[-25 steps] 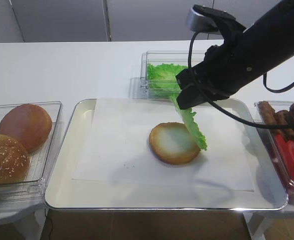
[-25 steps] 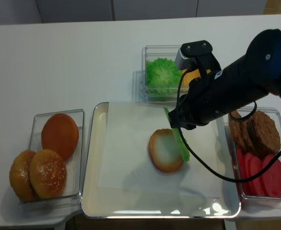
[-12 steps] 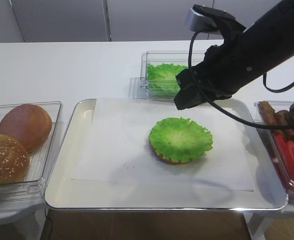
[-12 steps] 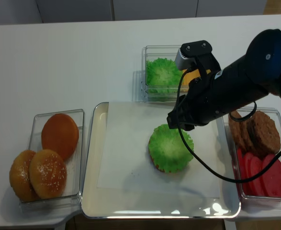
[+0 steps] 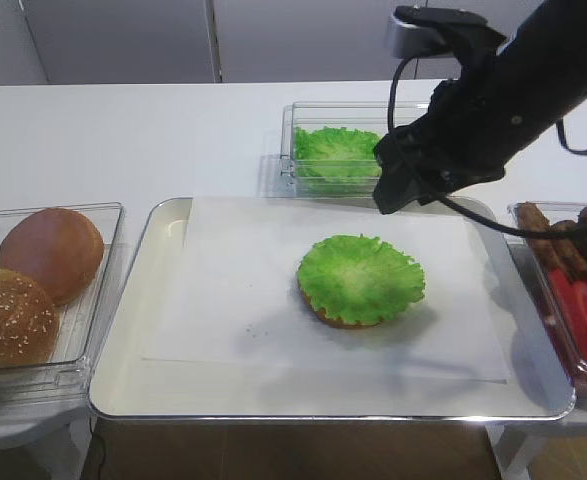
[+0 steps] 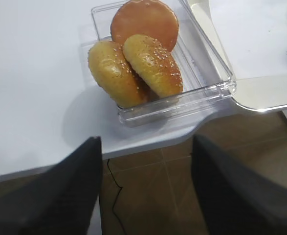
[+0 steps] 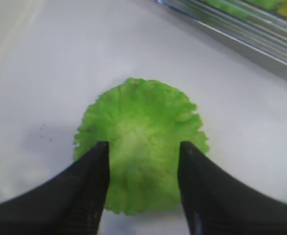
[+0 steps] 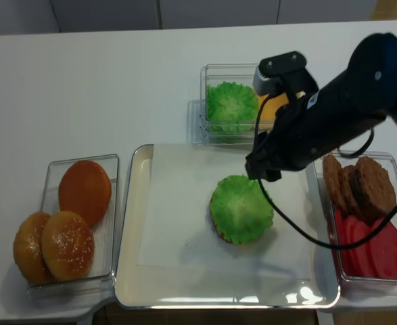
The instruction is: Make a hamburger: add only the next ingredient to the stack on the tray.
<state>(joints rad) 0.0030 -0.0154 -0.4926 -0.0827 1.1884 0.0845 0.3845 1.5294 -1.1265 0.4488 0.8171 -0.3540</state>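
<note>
Your right gripper hangs empty with jaws apart; the lettuce leaf lies below its tips, flat over the bun half on the tray. Placement looks done, so lift clear. Behind the gripper, a clear tub holds more lettuce; the left gripper's fingers stand apart near the bun tub.

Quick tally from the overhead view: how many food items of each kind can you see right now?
Bun halves in the tub: 3
Bun half under the lettuce: 1
Lettuce leaf on the stack: 1
Lettuce in the tub: 1 visible, more underneath cannot be told
Cheese, partly hidden: 1
Patties: at least 3
Tomato slices: at least 2
Total: at least 12
</note>
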